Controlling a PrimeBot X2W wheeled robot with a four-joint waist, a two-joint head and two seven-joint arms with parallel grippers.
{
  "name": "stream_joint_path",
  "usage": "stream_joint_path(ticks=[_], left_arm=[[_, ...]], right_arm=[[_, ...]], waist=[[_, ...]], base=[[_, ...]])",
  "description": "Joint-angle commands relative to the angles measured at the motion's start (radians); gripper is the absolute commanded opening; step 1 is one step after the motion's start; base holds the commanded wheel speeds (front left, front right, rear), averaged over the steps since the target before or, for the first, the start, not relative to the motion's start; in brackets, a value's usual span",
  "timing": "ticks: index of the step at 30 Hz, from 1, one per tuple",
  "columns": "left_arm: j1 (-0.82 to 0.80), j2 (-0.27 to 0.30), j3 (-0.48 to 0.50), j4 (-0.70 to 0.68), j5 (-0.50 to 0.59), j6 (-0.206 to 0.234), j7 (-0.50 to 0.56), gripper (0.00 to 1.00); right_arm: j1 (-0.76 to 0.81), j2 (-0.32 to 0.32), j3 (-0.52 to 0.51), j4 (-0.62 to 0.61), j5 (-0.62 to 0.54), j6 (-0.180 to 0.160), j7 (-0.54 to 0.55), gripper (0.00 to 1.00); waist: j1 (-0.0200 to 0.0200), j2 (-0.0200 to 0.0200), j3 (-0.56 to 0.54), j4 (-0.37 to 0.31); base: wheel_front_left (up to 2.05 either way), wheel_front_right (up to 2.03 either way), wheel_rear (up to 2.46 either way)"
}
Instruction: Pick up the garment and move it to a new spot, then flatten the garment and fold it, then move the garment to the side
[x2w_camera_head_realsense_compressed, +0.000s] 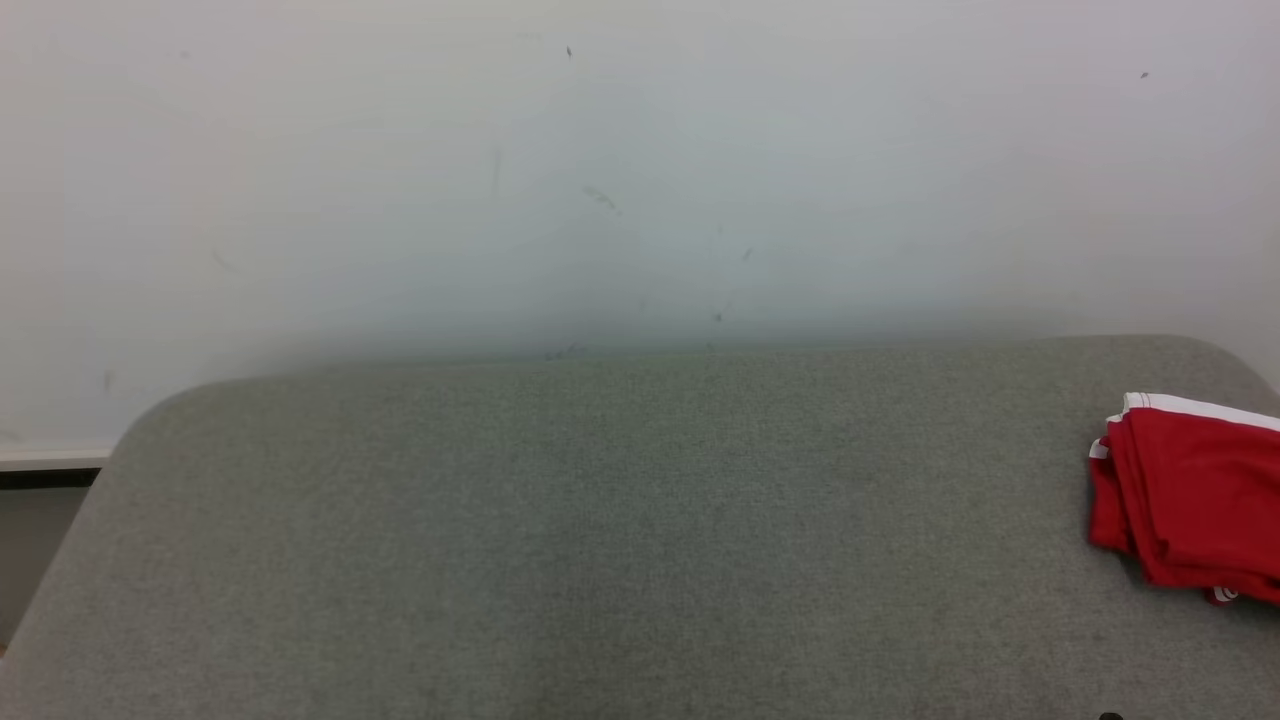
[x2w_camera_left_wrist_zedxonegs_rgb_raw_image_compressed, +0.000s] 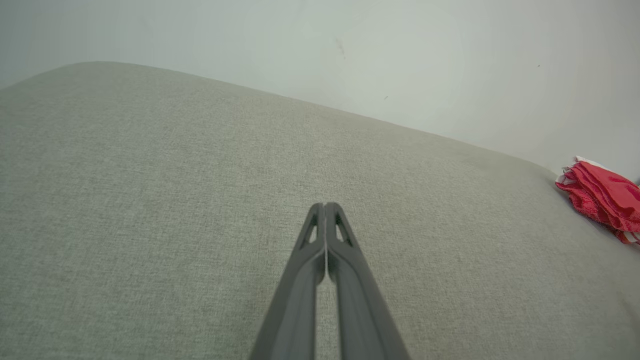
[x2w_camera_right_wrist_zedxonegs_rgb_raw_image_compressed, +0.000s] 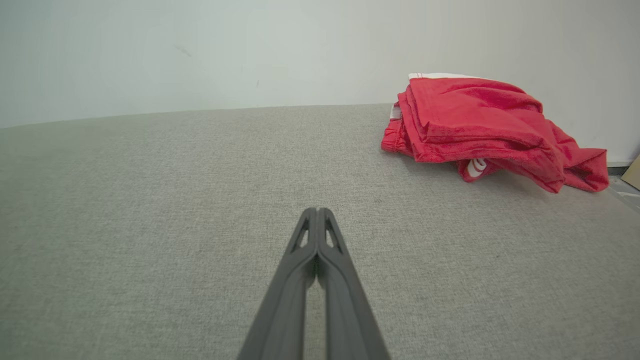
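My left tool (x2w_camera_left_wrist_zedxonegs_rgb_raw_image_compressed: 325, 205) is clenched, its two dark fingers pressed tip to tip with nothing between them, above bare grey fabric of the tabletop (x2w_camera_head_realsense_compressed: 600, 540). My right tool (x2w_camera_right_wrist_zedxonegs_rgb_raw_image_compressed: 317, 210) is clenched the same way and grasps nothing, also over bare fabric and well apart from the red garment (x2w_camera_right_wrist_zedxonegs_rgb_raw_image_compressed: 480, 120).

In the head view the red garment (x2w_camera_head_realsense_compressed: 1190, 490) lies folded at the far right of the tabletop, near the pale wall (x2w_camera_head_realsense_compressed: 600, 150), and the picture's right edge cuts it off. Its white-trimmed edge faces the wall, and its stacked folded edges face left, toward the middle of the tabletop.

In my right wrist view its long axis runs across the picture, roughly along the foot of the wall: the neat folded end is at the left, and a looser tail trails off to the right, and left of that tail a white mark shows under the top layers

In my left wrist view the garment (x2w_camera_left_wrist_zedxonegs_rgb_raw_image_compressed: 602, 197) sits at the far right edge
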Motion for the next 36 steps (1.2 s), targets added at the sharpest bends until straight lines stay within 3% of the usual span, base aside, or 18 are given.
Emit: stream_joint_path(ticks=[1, 36], left_arm=[[-0.026, 0.002, 0.013, -0.011, -0.053, -0.003, 0.012, 0.00], [-0.142, 0.007, 0.105, 0.000, -0.593, -0.023, 0.158, 0.00]], right_arm=[[-0.025, -0.006, -0.009, -0.014, 0.057, 0.000, 0.012, 0.00], [-0.114, 0.002, -0.024, -0.065, 0.646, -0.001, 0.149, 0.00]], waist=[[0.0000, -0.0001, 0.002, 0.001], [0.0000, -0.0001, 0.034, 0.012]], base=[[0.00, 0.00, 0.00], [0.00, 0.00, 0.00]])
